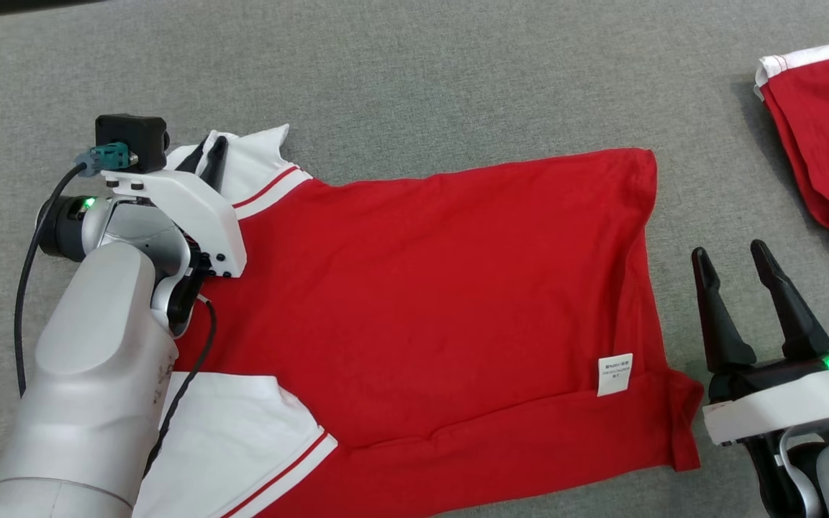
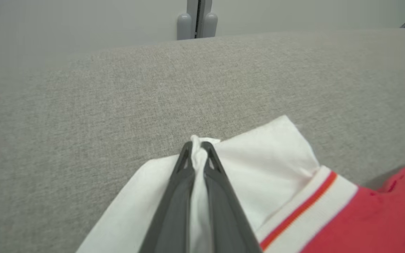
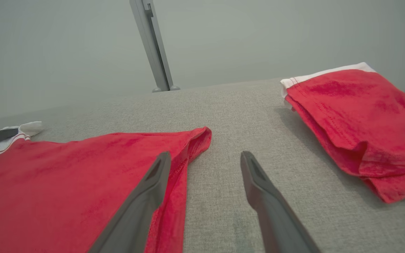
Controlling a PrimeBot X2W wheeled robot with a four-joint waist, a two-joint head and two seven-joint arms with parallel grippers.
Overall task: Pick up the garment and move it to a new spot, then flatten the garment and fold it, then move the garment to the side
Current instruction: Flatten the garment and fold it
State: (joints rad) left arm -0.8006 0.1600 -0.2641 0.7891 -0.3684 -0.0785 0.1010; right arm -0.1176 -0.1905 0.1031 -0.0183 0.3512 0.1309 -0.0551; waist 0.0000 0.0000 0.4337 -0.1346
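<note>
Seemingly flattening is in hand; the garment (image 1: 443, 288) lies spread on the grey surface (image 1: 458, 79); the left gripper (image 1: 211, 152) pinches its white sleeve (image 2: 265, 154); the right gripper (image 1: 729, 252) gapes empty beside the hem; next, probably, draw that sleeve outward.

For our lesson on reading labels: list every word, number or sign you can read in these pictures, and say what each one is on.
Print on the white label near the hem of the red garment: too small to read.
No other word, brand, number or sign can be read.
</note>
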